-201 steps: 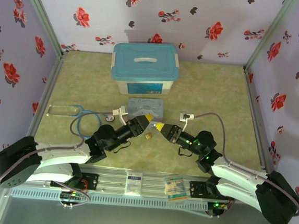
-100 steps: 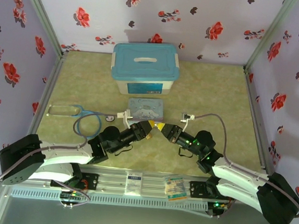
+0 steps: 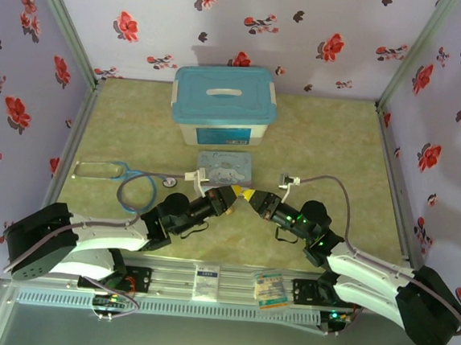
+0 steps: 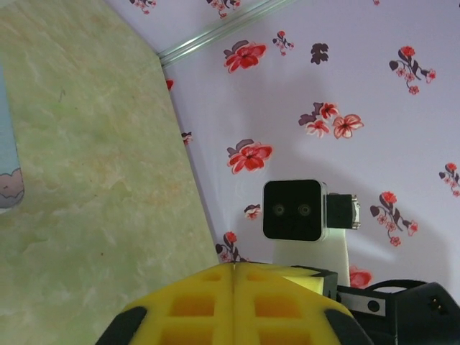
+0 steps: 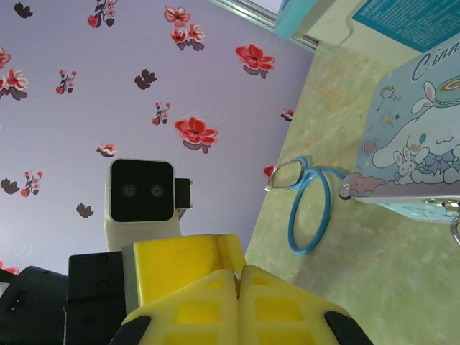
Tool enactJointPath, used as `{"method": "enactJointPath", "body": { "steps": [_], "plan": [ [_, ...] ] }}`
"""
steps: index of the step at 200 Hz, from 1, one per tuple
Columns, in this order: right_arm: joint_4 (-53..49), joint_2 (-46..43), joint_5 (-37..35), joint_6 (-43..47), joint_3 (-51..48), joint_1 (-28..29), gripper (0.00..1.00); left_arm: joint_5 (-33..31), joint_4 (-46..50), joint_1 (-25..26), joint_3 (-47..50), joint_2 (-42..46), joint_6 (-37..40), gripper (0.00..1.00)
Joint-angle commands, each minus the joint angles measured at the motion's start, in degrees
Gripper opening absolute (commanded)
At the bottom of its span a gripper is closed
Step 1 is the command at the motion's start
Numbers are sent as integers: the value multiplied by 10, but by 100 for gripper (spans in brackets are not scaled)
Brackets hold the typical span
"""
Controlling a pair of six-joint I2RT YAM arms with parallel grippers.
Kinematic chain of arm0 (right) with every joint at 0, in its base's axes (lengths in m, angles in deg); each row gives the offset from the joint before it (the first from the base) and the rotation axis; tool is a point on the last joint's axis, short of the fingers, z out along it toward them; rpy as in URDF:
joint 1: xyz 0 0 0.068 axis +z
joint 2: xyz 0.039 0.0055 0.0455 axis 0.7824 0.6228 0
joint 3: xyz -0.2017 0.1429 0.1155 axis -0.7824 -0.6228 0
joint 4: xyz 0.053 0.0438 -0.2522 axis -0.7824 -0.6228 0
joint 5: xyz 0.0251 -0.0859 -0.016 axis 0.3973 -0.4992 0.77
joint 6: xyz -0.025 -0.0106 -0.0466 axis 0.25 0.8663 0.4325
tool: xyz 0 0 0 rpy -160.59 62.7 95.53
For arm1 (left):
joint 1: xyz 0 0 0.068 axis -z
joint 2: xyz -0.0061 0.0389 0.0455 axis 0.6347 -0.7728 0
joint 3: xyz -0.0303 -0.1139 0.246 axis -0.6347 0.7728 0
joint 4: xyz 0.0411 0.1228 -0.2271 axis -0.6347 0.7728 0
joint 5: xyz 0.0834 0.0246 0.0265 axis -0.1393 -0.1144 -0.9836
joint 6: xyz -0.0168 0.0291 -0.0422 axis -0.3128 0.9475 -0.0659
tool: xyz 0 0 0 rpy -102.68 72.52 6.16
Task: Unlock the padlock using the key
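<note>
Plainly the left fingers and right fingers are each pressed together, tips nearly meeting beside the cartoon tin. What looks like the padlock shows just below the left tips; the key may lie hidden under those tips; I cannot tell.

Robot test booth: floral walls, aluminium frame, marbled tabletop.

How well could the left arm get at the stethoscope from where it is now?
Probably yes: the stethoscope lies uncovered on the table beside that arm. First the left gripper, jaws shut and nose to nose with the right gripper, would have to swing back and open.
</note>
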Motion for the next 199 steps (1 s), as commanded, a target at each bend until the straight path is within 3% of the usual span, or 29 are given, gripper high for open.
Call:
{"method": "enactJointPath", "body": {
  "steps": [1,5,13,18,24,32,84,123,166,199],
  "plan": [
    [18,-6,11,10,-3,2,0,0,-19,4,-13,-4,6,0],
    [20,-6,22,12,-1,2,9,-1,-19,3,-12,-3,4,0],
    [12,-8,42,18,5,0,41,-2,-19,3,-10,-2,3,0],
    [0,-11,48,22,9,0,54,-2,-20,3,-8,-1,2,0],
    [-11,-17,49,29,10,0,63,-2,-21,3,-6,1,0,0],
    [-14,-22,49,32,6,-4,66,-2,-24,3,-4,4,-2,0],
    [34,-16,62,12,-7,-14,61,4,-24,2,2,19,-6,0],
    [99,22,63,-16,-11,-18,51,19,-48,2,1,5,-13,0],
    [131,45,80,-36,-7,-33,54,23,-42,2,5,14,-15,0],
    [142,53,88,-42,-3,-33,41,29,-39,2,4,11,-16,0]
  ]
}}
